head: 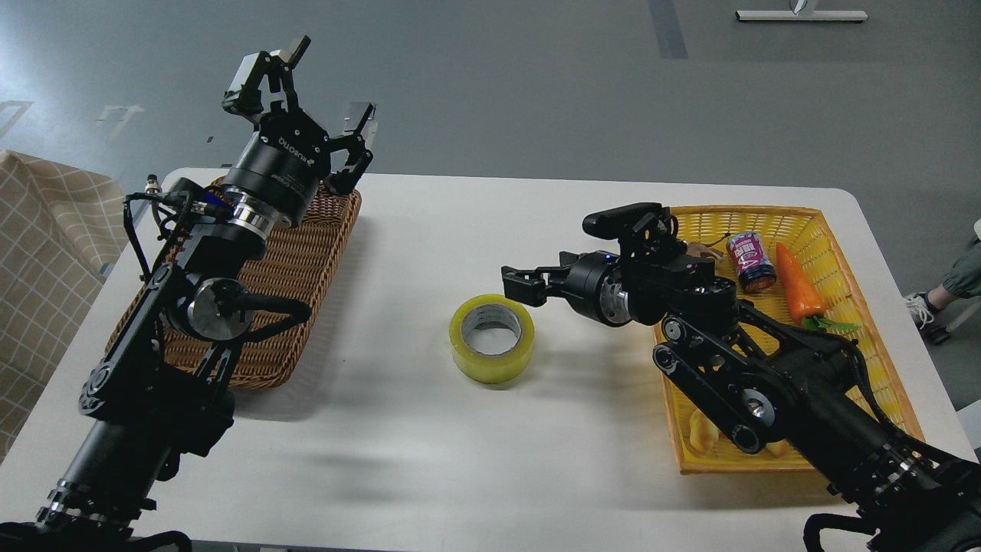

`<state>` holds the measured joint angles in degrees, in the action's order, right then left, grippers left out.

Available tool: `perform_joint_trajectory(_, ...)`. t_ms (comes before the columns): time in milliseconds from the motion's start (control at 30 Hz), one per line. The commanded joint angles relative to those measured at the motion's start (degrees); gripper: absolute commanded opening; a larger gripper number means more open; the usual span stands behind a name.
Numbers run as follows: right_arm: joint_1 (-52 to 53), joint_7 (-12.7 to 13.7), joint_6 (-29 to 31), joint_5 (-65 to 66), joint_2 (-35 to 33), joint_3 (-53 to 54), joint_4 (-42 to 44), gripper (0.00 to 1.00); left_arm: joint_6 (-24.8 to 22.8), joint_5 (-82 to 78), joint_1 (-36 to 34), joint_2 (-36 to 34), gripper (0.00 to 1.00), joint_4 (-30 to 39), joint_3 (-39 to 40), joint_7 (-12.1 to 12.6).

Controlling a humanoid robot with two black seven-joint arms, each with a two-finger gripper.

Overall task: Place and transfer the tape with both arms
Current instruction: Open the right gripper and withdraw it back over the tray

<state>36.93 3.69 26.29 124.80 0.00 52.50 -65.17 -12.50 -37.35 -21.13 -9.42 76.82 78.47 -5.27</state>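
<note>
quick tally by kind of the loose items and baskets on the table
tape rolls: 1
baskets: 2, brown wicker and yellow
cans: 1
carrots: 1
Total: 5, not counting pale items half hidden under the right arm

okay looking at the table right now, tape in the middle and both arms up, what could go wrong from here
1. The tape lies flat on the white table; pinching its rim could make it slide.
2. The right gripper, hovering just right of the tape, may nudge it.
3. The left gripper is raised above the brown basket, leaving a long handover reach.
</note>
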Motion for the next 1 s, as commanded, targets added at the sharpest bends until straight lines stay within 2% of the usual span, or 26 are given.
perform_joint_trajectory(0, -3.00, -0.09, -5.35, -3.76, -0.35, 4.18, -2.24, 1.00, -0.85, -0.09, 0.04, -0.42, 0.98, 0.08, 0.46, -0.01)
perform_joint_trajectory(167, -2.91, -0.70, -6.25, -10.53, -7.03, 6.03, -5.66, 1.00, -0.42, -0.17, -0.66, -0.86, 0.98, 1.23, 0.63, -0.18)
perform_joint_trajectory(234, -3.00, -0.79, -6.16, -17.02, -10.45, 6.56, -8.12, 1.00, -0.33, -0.26, -0.84, -1.57, 0.98, 1.23, 0.54, -0.18)
perform_joint_trajectory(401, -3.18, -0.88, -6.25, -43.79, -18.45, 9.71, -12.78, 1.00, -0.59, -0.53, -0.84, -3.06, 0.98, 1.22, 0.63, -0.27)
perform_joint_trajectory(501, -3.70, -0.96, -5.90, -56.91, -20.04, 15.85, -14.02, 1.00, -0.68, -0.53, -0.84, -4.29, 0.98, 2.27, 0.72, -1.67)
perform_joint_trajectory(567, -3.88, -1.14, -5.11, -60.80, -20.22, 18.32, -14.11, 1.00, -0.59, -0.53, -0.84, -4.73, 0.98, 2.89, 0.63, -2.03)
perform_joint_trajectory(634, -4.49, -2.19, -2.39, -65.03, -20.83, 21.49, -14.20, 1.00, -0.68, -0.61, -0.75, -5.00, 0.98, 3.33, 0.63, -2.12)
perform_joint_trajectory(701, -6.15, -6.04, 1.71, -68.36, -20.92, 27.18, -14.46, 1.00, -0.94, -0.53, -0.75, -4.82, 0.98, 3.33, 0.63, -2.12)
perform_joint_trajectory(768, -8.00, -9.55, 1.71, -70.21, -20.75, 31.41, -14.72, 1.00, -1.12, -0.53, -0.58, -4.82, 0.98, 3.51, 0.63, -2.12)
perform_joint_trajectory(868, -9.59, -11.68, 1.71, -72.67, -20.40, 35.63, -14.81, 1.00, -1.64, -0.62, -0.14, -4.82, 0.98, 3.95, 0.63, -2.20)
perform_joint_trajectory(968, -10.91, -11.95, 1.71, -79.68, -20.05, 39.77, -15.25, 1.00, -2.61, -0.70, 0.65, -4.91, 0.98, 6.14, 0.63, -2.29)
